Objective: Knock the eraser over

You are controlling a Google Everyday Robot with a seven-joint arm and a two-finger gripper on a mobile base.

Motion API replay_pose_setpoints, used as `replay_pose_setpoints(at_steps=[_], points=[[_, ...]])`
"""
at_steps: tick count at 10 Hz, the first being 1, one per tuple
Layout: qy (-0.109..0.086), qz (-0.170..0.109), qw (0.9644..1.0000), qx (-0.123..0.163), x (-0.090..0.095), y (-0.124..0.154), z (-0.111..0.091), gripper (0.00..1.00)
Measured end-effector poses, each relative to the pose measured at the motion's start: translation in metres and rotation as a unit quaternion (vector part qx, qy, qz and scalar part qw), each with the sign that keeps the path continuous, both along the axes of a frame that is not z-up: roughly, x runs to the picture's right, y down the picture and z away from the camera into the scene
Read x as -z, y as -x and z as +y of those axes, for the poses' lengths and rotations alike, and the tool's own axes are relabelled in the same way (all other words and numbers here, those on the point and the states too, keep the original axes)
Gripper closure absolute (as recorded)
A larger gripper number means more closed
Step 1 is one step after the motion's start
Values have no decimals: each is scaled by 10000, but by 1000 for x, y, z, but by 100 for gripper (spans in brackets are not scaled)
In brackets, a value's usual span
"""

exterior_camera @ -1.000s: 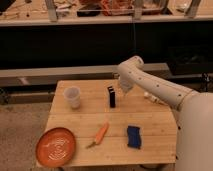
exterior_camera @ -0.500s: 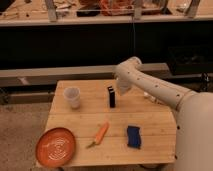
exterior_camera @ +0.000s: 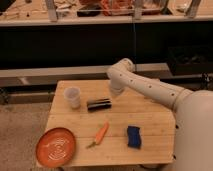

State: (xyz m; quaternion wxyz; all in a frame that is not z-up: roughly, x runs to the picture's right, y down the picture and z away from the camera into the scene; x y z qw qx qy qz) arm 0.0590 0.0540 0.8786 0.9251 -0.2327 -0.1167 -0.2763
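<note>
While the small black rectangular eraser [exterior_camera: 99,104] lies flat on its long side near the middle of the light wooden table [exterior_camera: 150,125], the gripper [exterior_camera: 114,93] at the end of the white arm [exterior_camera: 150,87] hangs just beyond the eraser's right end; whether its fingers are apart or together I cannot tell. The clear plastic cup [exterior_camera: 73,97] stands upright just left of the eraser. Nearer the front edge than the eraser lie an orange carrot [exterior_camera: 100,134], a blue sponge pad [exterior_camera: 133,137] to the right, and a round orange plate [exterior_camera: 56,147] overhanging the front-left corner. Bare wood spreads right of the eraser.
</note>
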Motion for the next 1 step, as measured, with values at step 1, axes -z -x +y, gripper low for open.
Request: replay_pose_setpoints(at_steps=[1], points=[[3,-24,10000,6,1,3,1,100]])
